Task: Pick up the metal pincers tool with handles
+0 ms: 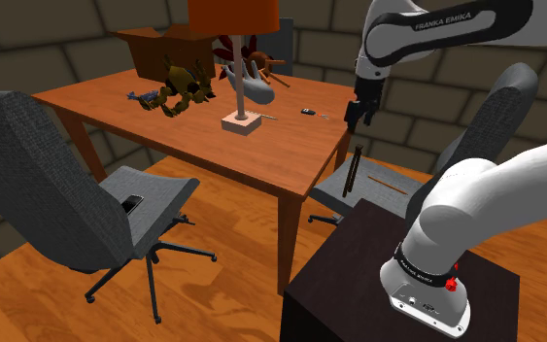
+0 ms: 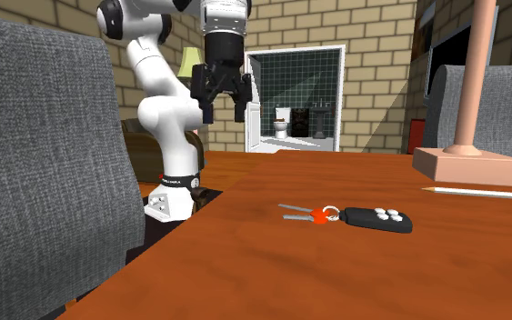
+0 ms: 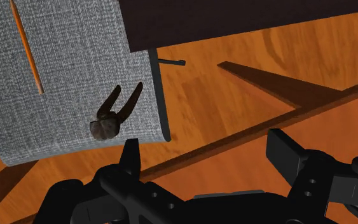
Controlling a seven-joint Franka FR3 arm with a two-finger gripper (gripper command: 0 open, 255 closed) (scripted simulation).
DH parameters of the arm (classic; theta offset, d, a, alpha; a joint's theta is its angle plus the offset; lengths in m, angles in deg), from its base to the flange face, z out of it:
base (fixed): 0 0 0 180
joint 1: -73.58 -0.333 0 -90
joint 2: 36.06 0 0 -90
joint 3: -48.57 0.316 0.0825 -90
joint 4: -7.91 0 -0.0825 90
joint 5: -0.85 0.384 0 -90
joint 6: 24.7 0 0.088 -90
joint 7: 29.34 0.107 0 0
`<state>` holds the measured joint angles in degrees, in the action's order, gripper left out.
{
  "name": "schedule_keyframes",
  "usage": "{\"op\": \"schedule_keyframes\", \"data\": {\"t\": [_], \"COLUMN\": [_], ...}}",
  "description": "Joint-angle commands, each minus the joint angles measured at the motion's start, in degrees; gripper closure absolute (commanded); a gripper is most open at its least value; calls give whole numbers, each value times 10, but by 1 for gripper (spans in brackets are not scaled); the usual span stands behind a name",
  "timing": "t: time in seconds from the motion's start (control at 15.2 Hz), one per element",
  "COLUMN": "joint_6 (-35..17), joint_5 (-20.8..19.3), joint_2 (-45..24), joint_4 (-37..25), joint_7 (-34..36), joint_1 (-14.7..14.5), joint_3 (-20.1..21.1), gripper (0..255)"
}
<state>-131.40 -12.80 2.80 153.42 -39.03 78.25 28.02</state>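
Observation:
The pincers (image 3: 112,114) are dark and rusty-looking, with a rounded head and two curved handles spread apart. They stand upright, head up, on the grey fabric seat (image 3: 63,76) of a chair, near its edge. In the shoulder view the pincers (image 1: 355,175) appear as a thin dark shape on that seat, right below my gripper (image 1: 359,117). The gripper (image 3: 208,153) hangs well above the seat, open, with nothing between its fingers. The pincers sit a little outside one fingertip (image 3: 131,151). From the second exterior view the gripper (image 2: 225,105) points down beyond the table's far edge.
An orange pencil (image 3: 27,48) lies on the same seat. The wooden table (image 1: 164,126) stands beside the chair and carries a lamp base (image 1: 241,122), keys with a fob (image 2: 349,216) and clutter. Another grey chair (image 1: 67,194) stands at the shoulder view's left. The dark stand (image 1: 378,282) is close by.

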Motion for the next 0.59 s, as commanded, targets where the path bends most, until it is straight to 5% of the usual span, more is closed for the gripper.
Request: {"op": "schedule_keyframes", "data": {"t": [0.0, 0.53], "joint_6": [-35, -182], "joint_5": [-11, -7], "joint_2": [-21, -167], "joint_4": [8, -3], "joint_7": [-29, -154], "joint_1": [4, -12], "joint_3": [-28, -148], "gripper": [0, 0]}}
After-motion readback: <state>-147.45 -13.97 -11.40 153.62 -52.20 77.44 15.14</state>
